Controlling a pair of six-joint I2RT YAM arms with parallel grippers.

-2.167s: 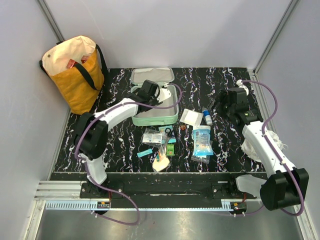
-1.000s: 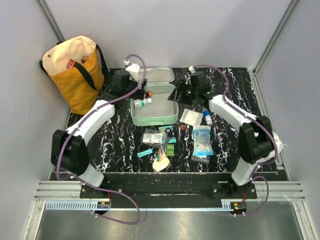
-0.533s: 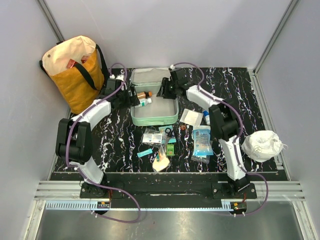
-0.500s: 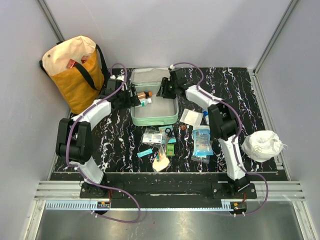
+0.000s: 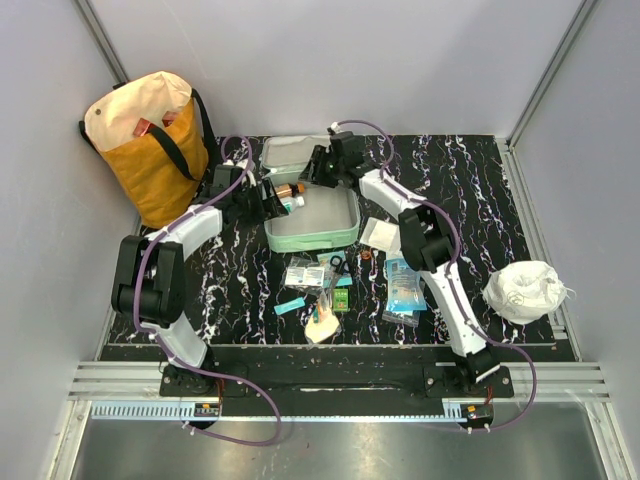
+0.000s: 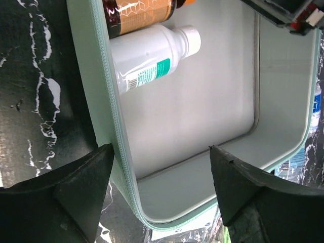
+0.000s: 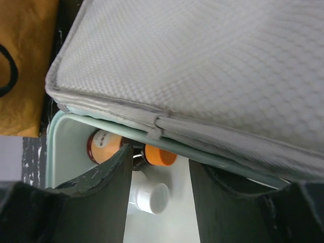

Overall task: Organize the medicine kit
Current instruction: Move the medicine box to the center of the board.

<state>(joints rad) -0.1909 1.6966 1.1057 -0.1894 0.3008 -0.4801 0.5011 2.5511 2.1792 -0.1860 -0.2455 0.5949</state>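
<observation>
The medicine kit [image 5: 318,228] is a mint-green case lying open, its lid [image 5: 293,153] raised at the back. An amber bottle [image 6: 137,11] with an orange cap and a white bottle [image 6: 148,59] lie in its far left corner. My left gripper [image 5: 265,198] is open at the kit's left side. In the left wrist view my left gripper [image 6: 161,149] straddles the kit's left wall [image 6: 108,116], one finger outside and one over the pale lining. My right gripper [image 5: 318,172] is open under the lid's front rim. In the right wrist view my right gripper [image 7: 162,157] frames the orange cap [image 7: 160,155] below the grey quilted lid [image 7: 212,61].
A yellow-and-cream tote bag [image 5: 150,140] stands at the back left. Loose packets [image 5: 405,280], a small blue-capped bottle [image 5: 414,236], a white pouch [image 5: 382,234], scissors [image 5: 336,264] and a green box [image 5: 342,298] lie in front of the kit. A white bundle [image 5: 525,290] sits at the right.
My right gripper has swung left along the back of the kit to the lid's rim. My left gripper has come down onto the kit's left wall, its jaws widening.
</observation>
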